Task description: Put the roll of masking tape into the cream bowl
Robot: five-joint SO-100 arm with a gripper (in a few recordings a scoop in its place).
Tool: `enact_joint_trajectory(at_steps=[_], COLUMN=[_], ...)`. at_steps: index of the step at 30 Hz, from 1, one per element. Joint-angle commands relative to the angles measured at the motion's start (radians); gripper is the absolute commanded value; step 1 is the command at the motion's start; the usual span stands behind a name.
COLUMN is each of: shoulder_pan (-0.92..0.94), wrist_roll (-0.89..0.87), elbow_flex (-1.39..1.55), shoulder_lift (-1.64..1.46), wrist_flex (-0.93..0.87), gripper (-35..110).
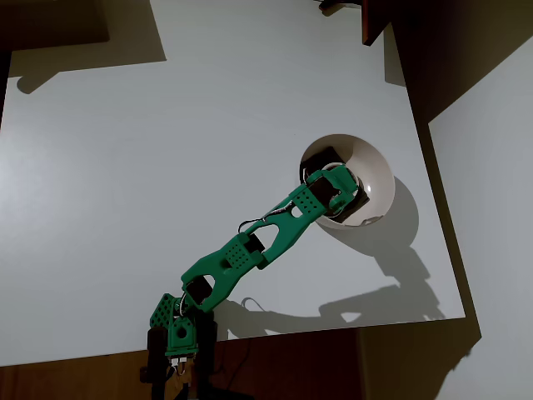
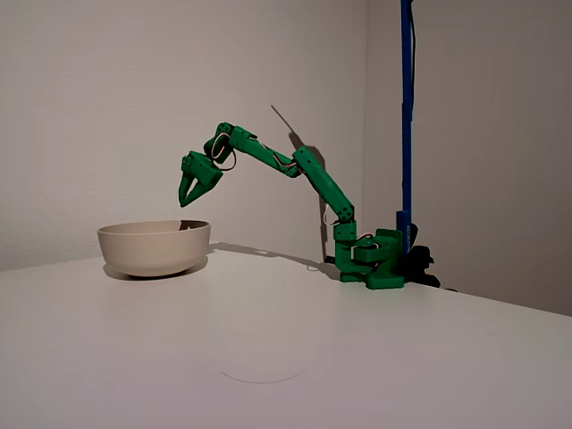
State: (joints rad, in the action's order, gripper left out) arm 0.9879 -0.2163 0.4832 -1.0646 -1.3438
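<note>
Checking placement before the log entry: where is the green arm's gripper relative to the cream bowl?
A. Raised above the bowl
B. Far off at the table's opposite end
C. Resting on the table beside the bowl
A: in the fixed view the green gripper hangs in the air above the rim of the round cream bowl, clear of it.

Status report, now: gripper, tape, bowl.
Gripper hanging above the cream bowl, fingers pointing down, nothing seen held. Roll of masking tape can't be made out. Nothing blocking the bowl.

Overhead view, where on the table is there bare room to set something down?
The table is bare left of the green arm and above the cream bowl. It is occupied at the bowl, where the tool hangs.
</note>
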Motion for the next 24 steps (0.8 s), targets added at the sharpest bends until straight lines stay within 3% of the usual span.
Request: enact_joint_trajectory(at_steps=[1,8,17,24], shoulder_pan=[-0.064,-0.288,-0.718,-1.031], wrist_roll=[-0.009,0.009,0.057,0.066], elbow_flex=[-0.069,-0.067,-0.057,0.291], shoulder_lift=[-0.236,-0.459,-0.816,-1.164], wrist_flex=[-0.094,-0.282,-0.518,-0.505], gripper=[-8,-8,-8,-8])
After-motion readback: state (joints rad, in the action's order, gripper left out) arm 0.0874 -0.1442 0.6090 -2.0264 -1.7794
